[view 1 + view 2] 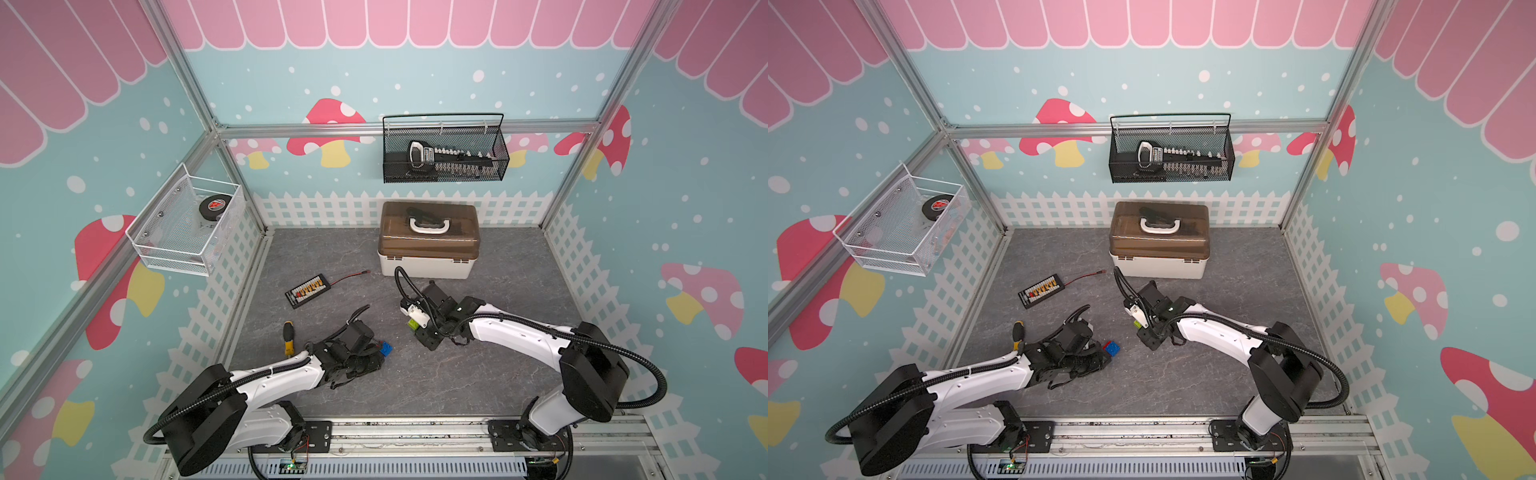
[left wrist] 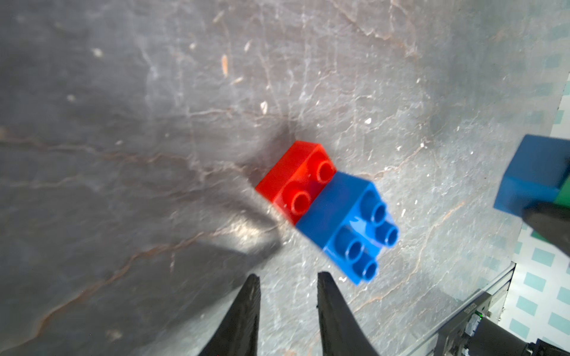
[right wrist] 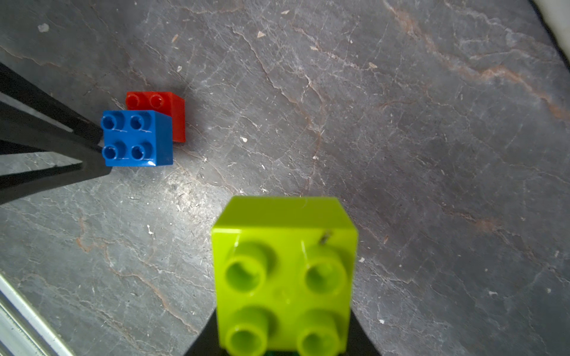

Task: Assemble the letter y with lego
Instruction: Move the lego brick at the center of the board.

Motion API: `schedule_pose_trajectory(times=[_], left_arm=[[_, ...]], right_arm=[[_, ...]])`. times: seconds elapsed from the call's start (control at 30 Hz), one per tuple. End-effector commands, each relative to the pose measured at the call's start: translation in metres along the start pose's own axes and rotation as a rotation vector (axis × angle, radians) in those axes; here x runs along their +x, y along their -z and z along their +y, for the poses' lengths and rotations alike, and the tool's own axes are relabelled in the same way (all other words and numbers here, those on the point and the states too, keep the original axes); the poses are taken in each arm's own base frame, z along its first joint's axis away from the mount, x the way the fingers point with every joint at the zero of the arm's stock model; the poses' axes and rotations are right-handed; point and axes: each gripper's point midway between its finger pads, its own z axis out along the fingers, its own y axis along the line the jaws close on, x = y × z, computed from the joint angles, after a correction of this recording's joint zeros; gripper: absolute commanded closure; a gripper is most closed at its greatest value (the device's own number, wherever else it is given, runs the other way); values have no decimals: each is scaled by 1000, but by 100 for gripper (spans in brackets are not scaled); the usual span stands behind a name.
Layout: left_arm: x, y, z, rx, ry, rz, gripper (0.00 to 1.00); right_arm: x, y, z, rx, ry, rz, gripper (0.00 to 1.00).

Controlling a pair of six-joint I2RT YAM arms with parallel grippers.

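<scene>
Left wrist view: left gripper (image 2: 288, 274) fingers nearly together, empty, just beside blue brick (image 2: 348, 222) stacked on red brick (image 2: 296, 175); right gripper (image 3: 282, 336) clamps lime brick (image 3: 283, 262); white basket (image 1: 174, 257), ten o'clock, holds tape (image 1: 212, 205); black basket (image 1: 494, 166), twelve o'clock, holds tool (image 1: 419, 156).

The grey stone-patterned tabletop (image 1: 415, 386) carried a brown-lidded box (image 1: 428, 245), a black connector board (image 1: 307, 291), a screwdriver (image 1: 288, 336), and a red brick (image 2: 293, 175) topped by a blue brick (image 2: 345, 222).
</scene>
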Motion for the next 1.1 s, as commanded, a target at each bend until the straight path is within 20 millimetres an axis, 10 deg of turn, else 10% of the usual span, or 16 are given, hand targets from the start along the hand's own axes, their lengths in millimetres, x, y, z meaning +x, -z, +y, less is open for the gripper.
schedule_pose_trajectory(times=[0.0, 0.57, 1.07], left_arm=[[-8, -1, -19, 49, 12, -19, 67], [-11, -11, -28, 72, 0, -18, 66], [-24, 45, -13, 149, 7, -160, 47]], right_arm=[[3, -2, -1, -2, -12, 5, 70], [3, -2, 0, -7, -14, 6, 70], [-12, 5, 12, -78, 49, -23, 71]])
